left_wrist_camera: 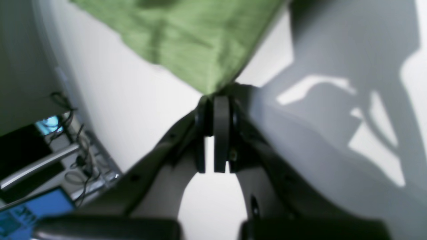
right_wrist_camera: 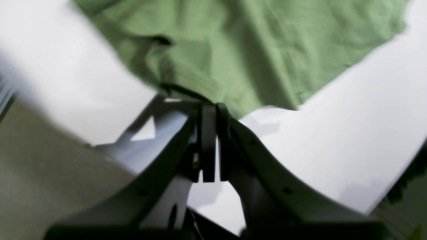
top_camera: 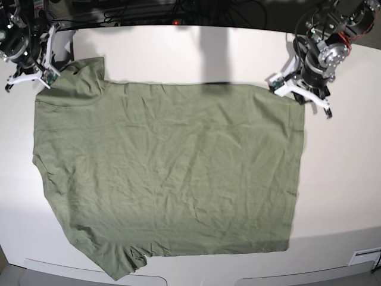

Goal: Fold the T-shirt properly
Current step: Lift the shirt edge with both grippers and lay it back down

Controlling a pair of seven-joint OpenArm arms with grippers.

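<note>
Base view showed the T-shirt point(top_camera: 166, 173) spread nearly flat and wrinkled across the white worktop point(top_camera: 345, 179), covering most of the middle and reaching close to the near edge. One sleeve lay toward the far left corner of the worktop, and the other sleeve was seen near the near left corner; the straight hem ran along the right side of the garment. The left end effector point(top_camera: 293, 89) was placed at the far right corner of the shirt, and the right end effector point(top_camera: 47, 76) was placed at the sleeve by the far left corner of the worktop. From the left wrist camera, the left end effector point(left_wrist_camera: 213, 100) was seen clenched, its pads point(left_wrist_camera: 221, 133) pressed nearly together with a pointed corner of the green fabric point(left_wrist_camera: 186, 43) pinched at their tips, and hard shadows of the arm were cast on the worktop point(left_wrist_camera: 140, 100) beside it. From the right wrist camera, the right end effector point(right_wrist_camera: 210, 108) was likewise seen clenched on a folded edge of the cloth point(right_wrist_camera: 253, 56), the picture being blurred, with bare worktop point(right_wrist_camera: 350, 140) visible on both sides of the fabric. Cables and dark equipment point(top_camera: 149, 12) were seen beyond the far edge.
</note>
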